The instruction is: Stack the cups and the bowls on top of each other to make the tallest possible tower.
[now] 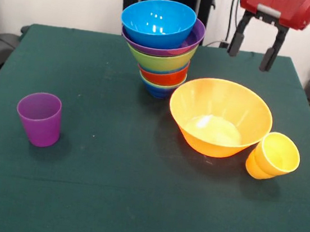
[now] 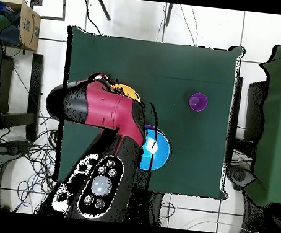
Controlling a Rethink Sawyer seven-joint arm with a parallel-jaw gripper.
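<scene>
My claw [image 1: 252, 53] hangs open, empty, high above the table near the orange bowl; open cloth separates purple cup [image 1: 40, 118] and tower [image 1: 161, 46].

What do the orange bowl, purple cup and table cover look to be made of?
Orange bowl: likely glossy plastic, with bright glare on its inside. Purple cup: probably translucent plastic with a duller sheen, lighter at the rim. Table cover: seems matte dark green cloth, with no glare and faint creases.

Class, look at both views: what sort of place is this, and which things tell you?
Probably a robotics lab: a red robot arm over a green-clothed table, loose cables on a tiled floor, bright plastic bowls as test objects.
</scene>
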